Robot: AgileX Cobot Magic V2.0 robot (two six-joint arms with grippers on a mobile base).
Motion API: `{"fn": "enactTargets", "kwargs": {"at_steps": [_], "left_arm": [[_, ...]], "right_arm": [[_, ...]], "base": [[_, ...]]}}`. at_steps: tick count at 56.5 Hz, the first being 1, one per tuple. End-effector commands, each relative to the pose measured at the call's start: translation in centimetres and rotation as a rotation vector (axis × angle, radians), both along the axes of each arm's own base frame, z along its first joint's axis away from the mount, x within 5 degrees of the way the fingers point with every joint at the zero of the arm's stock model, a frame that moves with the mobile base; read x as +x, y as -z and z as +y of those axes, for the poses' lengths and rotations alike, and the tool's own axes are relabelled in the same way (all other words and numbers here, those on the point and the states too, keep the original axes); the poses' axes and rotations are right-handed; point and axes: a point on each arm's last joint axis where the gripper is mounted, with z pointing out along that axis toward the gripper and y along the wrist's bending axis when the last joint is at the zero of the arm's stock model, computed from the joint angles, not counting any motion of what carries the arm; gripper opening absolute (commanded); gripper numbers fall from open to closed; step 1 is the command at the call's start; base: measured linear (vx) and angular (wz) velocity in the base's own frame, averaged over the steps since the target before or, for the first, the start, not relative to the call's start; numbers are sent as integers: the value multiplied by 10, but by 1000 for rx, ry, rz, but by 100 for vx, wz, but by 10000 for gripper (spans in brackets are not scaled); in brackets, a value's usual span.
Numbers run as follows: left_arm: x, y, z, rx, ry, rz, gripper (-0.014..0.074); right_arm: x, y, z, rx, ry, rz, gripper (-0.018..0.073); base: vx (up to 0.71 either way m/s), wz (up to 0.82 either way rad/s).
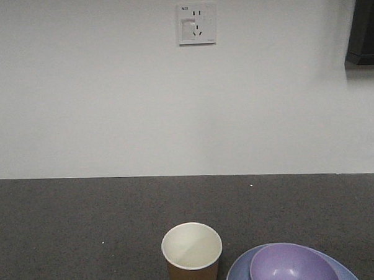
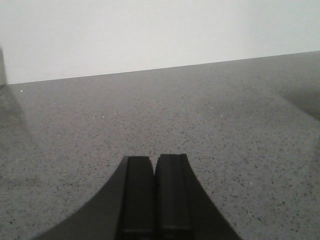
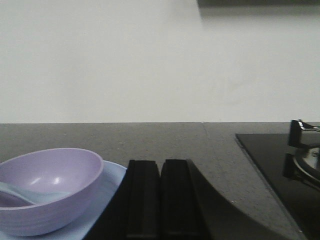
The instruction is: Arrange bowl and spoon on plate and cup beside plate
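Front view: cup (image 1: 192, 254) stands upright on the dark speckled counter (image 1: 85, 231), near edge of the scene, just left of the plate (image 1: 237, 275). Whether cup and plate rim touch, cannot tell; they sit very close. Bowl (image 1: 292, 264) rests on the plate, upright, mouth up.

Right wrist view: spoon (image 3: 22, 195) lies inside the bowl (image 3: 47, 187), scoop or handle end leaning on the inner wall; only part of it shows. Plate (image 3: 107, 182) shows pale blue under and to the right of the bowl. A black stovetop (image 3: 280, 165) with a burner grate lies further right on the counter.

Right gripper (image 3: 160, 200): fingers pressed together, nothing between them, just right of the bowl and apart from it. Left gripper (image 2: 154, 197): fingers likewise closed together, empty, over bare counter with no task item in its view.

Judgement: the arrangement reads as complete, bowl and spoon on plate, cup beside. Step in hand looks like the wind-down. Next move calls for little: keep both arms clear of the cup, which would tip easily, and of the plate rim.
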Motion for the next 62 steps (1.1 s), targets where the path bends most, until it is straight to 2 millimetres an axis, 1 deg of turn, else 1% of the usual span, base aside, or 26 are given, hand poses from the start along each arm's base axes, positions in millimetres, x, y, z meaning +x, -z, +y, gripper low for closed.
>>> {"fn": "enactTargets", "kwargs": {"at_steps": [1, 7, 11, 62], "left_arm": [[-1, -16, 0, -19, 2, -107, -6], [-1, -16, 0, -19, 2, -107, -6], [-1, -16, 0, -19, 2, -107, -6], [-1, -16, 0, -19, 2, -107, -6]], "right_arm": [[-3, 0, -3, -27, 65, -25, -8], [-2, 8, -4, -48, 79, 60, -8], [-2, 10, -4, -49, 74, 83, -8], [-2, 10, -4, -40, 73, 80, -8]], "base": [[0, 0], [0, 0], [0, 0], [0, 0]]}}
